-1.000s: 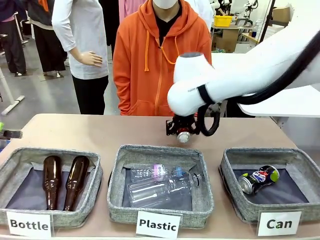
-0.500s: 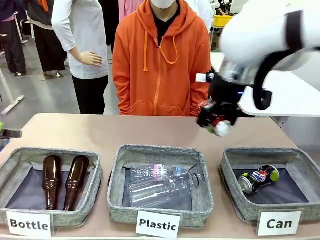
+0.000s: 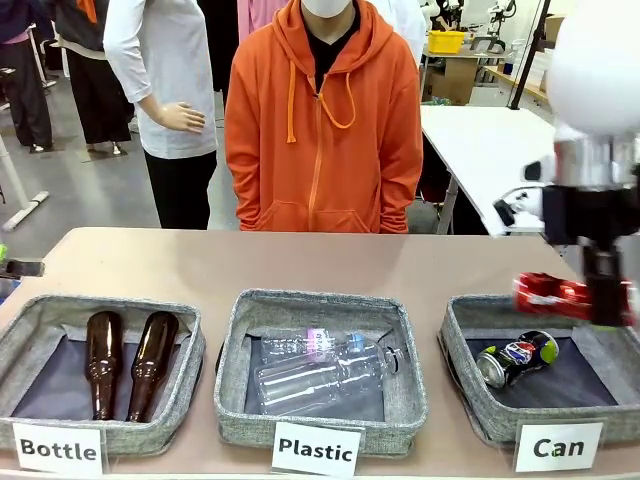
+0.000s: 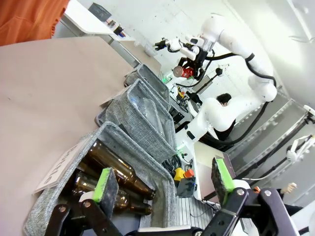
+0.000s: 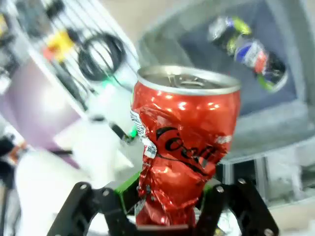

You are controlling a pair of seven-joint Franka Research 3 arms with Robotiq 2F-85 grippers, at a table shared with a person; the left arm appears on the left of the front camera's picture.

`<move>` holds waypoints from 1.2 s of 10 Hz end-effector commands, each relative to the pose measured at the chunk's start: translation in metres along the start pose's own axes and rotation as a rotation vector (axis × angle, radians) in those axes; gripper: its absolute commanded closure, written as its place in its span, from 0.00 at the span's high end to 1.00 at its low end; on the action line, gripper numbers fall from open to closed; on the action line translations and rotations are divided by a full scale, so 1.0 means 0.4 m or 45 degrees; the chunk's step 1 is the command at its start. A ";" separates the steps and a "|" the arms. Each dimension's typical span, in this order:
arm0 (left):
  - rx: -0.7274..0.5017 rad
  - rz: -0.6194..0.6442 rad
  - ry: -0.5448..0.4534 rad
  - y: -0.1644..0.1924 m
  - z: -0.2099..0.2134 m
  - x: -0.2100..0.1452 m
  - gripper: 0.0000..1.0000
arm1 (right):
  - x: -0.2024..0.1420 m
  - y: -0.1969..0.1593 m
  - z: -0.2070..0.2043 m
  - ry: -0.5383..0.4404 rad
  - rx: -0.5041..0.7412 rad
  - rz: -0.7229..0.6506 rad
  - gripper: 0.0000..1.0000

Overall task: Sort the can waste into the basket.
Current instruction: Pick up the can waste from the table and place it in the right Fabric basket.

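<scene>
Moved: right gripper (image 3: 606, 300) now above basket (image 3: 470, 325)
Right jaws: grasping red can (image 5: 184, 142)
Left jaws: released

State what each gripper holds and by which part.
The right gripper clamps the crushed red can by its crumpled lower end, above the Can basket. The left gripper holds nothing, jaws open.

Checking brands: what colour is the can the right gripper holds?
Red, with dark script lettering; the crushed can shows best in the right wrist view.
</scene>
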State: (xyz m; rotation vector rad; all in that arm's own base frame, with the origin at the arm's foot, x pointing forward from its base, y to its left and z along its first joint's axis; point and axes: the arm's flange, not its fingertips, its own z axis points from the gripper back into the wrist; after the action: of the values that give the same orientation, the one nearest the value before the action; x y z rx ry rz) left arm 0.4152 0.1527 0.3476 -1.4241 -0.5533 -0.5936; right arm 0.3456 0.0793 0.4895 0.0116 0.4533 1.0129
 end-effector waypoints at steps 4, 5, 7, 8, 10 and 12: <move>-0.001 -0.008 -0.020 -0.008 -0.004 0.001 1.00 | -0.143 -0.098 -0.106 0.054 -0.291 0.645 0.15; -0.001 -0.008 -0.020 -0.008 -0.004 0.001 1.00 | -0.144 -0.103 -0.110 0.030 -0.283 0.674 0.15; -0.001 -0.008 -0.020 -0.008 -0.004 0.001 1.00 | -0.146 -0.104 -0.116 -0.012 -0.288 0.676 0.15; -0.001 -0.008 -0.020 -0.008 -0.004 0.001 1.00 | -0.145 -0.105 -0.115 -0.048 -0.261 0.612 0.15; -0.001 -0.008 -0.020 -0.008 -0.004 0.001 1.00 | -0.134 -0.097 -0.112 -0.183 -0.222 0.519 0.82; -0.001 -0.008 -0.020 -0.008 -0.004 0.001 1.00 | -0.129 -0.089 -0.105 -0.321 -0.173 0.411 1.00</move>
State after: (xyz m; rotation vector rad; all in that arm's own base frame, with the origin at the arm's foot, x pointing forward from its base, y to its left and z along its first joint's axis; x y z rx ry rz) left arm 0.4151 0.1527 0.3475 -1.4242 -0.5532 -0.5934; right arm 0.3357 0.0089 0.4599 0.0653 0.2279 1.4201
